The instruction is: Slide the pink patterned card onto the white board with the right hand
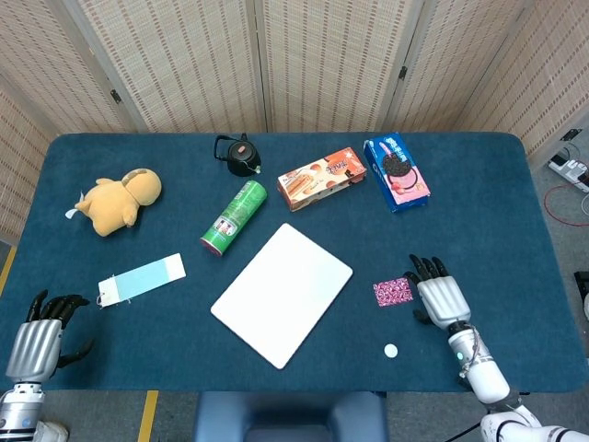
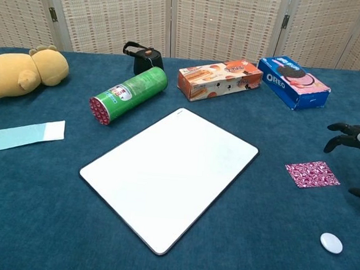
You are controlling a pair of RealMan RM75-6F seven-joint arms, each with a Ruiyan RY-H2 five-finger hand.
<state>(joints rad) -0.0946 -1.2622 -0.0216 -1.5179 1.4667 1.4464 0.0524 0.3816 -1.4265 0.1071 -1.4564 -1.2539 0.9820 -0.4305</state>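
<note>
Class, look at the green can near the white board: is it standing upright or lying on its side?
Lying on its side. The green can rests lengthwise on the table, its red end facing the chest camera.
</note>
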